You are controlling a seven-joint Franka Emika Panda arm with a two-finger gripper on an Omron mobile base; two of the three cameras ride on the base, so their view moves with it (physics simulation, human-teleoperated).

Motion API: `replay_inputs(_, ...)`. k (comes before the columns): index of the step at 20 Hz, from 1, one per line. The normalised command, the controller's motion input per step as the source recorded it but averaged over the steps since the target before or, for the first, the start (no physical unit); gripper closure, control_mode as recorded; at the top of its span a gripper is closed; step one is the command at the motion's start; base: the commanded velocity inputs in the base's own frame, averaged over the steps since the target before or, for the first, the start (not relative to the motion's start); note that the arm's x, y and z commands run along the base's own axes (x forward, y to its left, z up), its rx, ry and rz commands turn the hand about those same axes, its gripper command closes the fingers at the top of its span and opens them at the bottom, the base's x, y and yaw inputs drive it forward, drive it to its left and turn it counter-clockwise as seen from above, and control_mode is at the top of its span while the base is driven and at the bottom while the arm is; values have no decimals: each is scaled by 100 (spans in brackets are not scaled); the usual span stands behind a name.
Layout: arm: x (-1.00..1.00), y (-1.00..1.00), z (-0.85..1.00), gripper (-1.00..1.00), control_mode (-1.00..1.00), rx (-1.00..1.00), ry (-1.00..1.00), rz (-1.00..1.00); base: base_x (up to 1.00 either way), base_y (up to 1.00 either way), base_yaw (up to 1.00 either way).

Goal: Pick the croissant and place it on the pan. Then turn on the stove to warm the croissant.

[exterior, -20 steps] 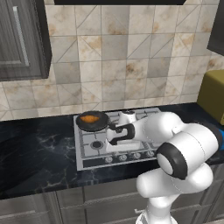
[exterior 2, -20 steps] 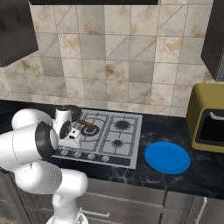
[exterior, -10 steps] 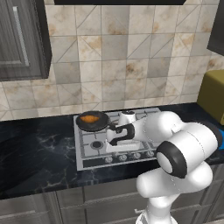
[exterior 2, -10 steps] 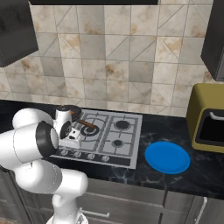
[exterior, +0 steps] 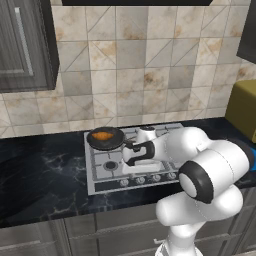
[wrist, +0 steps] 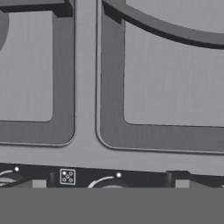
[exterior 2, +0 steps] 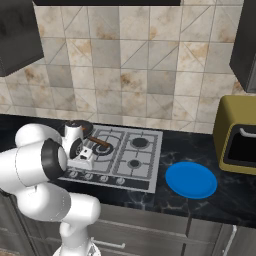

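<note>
Orange-brown croissant [exterior: 102,135] sits in the pan [exterior: 106,138] on the stove's [exterior: 131,165] back-left burner, so placement looks done. Gripper [exterior: 131,156] hangs low near the knobs [exterior: 140,179]; jaws' state can't be told. Burner ignition remains.

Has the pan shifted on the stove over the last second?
No. The pan sits on the back left burner of the stove as before, with the croissant inside, at the same spot against the cooktop's rear edge.
</note>
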Motion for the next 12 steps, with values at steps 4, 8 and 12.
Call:
replay_inputs(4, -11, -1, -1, -100, -100, 0, 0, 0, 0, 0, 0)
replay_inputs(8, -21, 0, -7, -100, -100, 0, 0, 0, 0, 0, 0)
replay_inputs(12, -18, 0, -6, -100, -100, 0, 0, 0, 0, 0, 0)
